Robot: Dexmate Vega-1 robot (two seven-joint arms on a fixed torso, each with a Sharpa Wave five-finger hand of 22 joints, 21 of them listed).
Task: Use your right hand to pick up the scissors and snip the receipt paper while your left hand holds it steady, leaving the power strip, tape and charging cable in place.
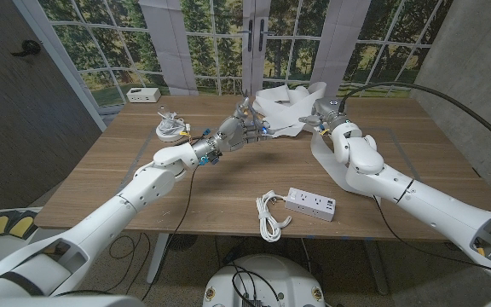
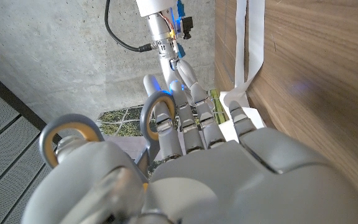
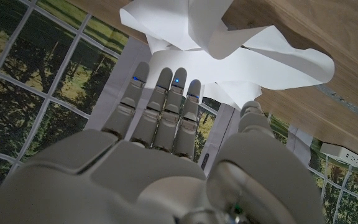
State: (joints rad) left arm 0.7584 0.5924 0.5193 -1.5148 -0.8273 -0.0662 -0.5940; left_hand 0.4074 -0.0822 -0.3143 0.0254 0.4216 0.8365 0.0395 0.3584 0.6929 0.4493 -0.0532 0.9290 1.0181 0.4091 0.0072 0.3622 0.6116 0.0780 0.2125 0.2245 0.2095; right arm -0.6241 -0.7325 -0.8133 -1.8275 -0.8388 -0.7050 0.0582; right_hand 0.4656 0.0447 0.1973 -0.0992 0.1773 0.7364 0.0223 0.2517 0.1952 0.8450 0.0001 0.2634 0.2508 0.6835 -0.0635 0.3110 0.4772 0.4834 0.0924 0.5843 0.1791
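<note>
A: Left hand (image 1: pixel 235 131) is up over the middle of the wooden table (image 1: pixel 109 179), and it has the scissors (image 2: pixel 110 134). The left wrist view shows the grey handle loops with their yellow lining threaded on the fingers (image 2: pixel 191 124).

B: So the scissors sit with the left, not the right. Where is the receipt paper (image 1: pixel 284 109)?

A: Crumpled in a loose white heap at the table's far edge, centre-right, with a long strip trailing toward the near side beside the right forearm. The left hand's fingertips point at the heap, right next to it.

B: And the right hand (image 1: pixel 329 118)?

A: At the right side of the heap, against the paper. From the right wrist view the fingers (image 3: pixel 166 106) lie straight and side by side, reaching toward the folds; whether the thumb pinches a sheet, I cannot tell.

B: The rest of the table?

A: White power strip (image 1: pixel 311 203) near the front edge, the coiled white charging cable (image 1: pixel 270 217) just beside it on its left. A roll of tape (image 1: pixel 168 128) with a tangle of cord sits far left, behind the left arm. A small white box (image 1: pixel 143 95) stands on the table's far left corner.
</note>
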